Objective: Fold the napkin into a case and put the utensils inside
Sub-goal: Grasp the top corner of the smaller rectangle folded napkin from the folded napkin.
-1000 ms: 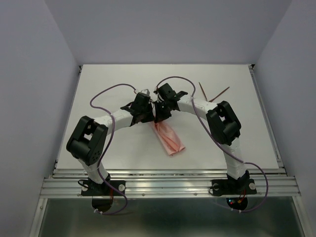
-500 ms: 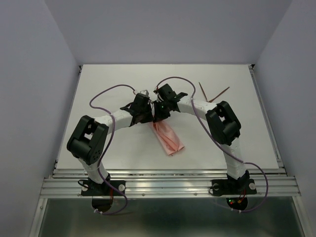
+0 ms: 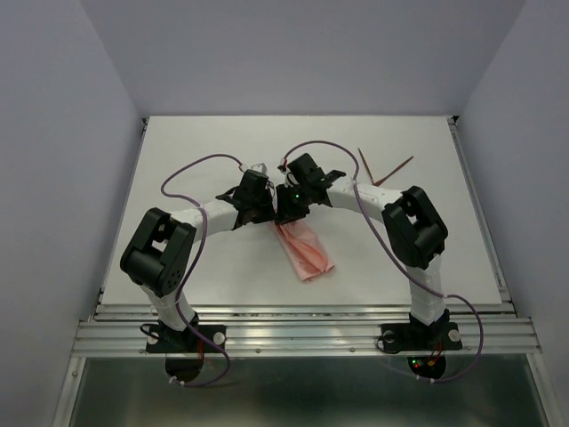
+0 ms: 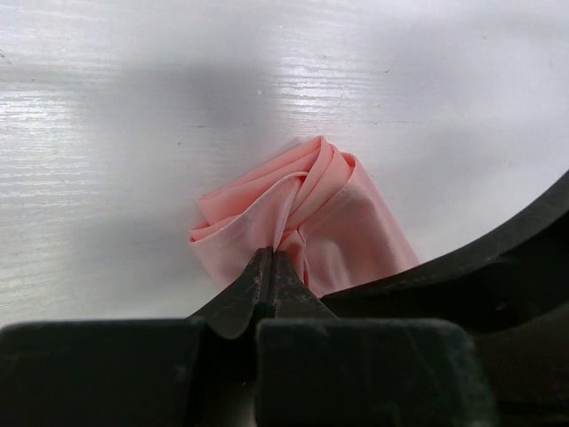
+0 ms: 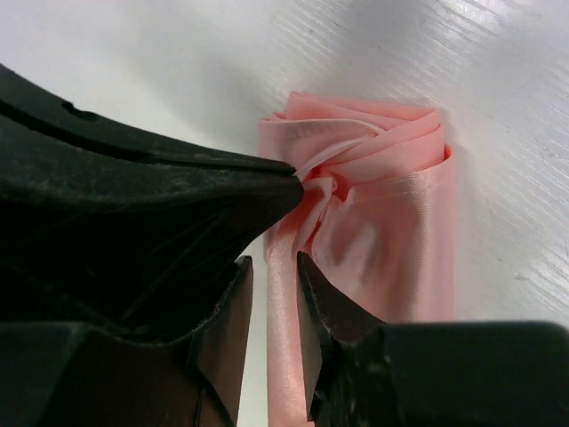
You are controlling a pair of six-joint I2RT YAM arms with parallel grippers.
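The salmon-pink napkin (image 3: 304,252) lies as a narrow, creased folded strip in the middle of the table, its far end bunched into a twist (image 4: 324,191). My left gripper (image 4: 271,253) is shut, pinching a fold at that twisted end (image 5: 356,151). My right gripper (image 5: 273,260) stands open right beside it, and the strip's long edge runs loose between its fingers. In the top view both grippers, left (image 3: 268,217) and right (image 3: 284,215), meet over the far end of the napkin. Two thin reddish-brown utensils (image 3: 366,165) (image 3: 396,166) lie crossed at the back right, apart from both arms.
Purple cables (image 3: 191,169) loop above both arms. The table's raised rails run along the left (image 3: 124,213) and right (image 3: 480,213) sides, and a metal frame (image 3: 302,334) crosses the near edge.
My right gripper has opened and let go of the napkin's twisted end. Its elbow has swung slightly right. The left gripper keeps its pinch and has barely moved.
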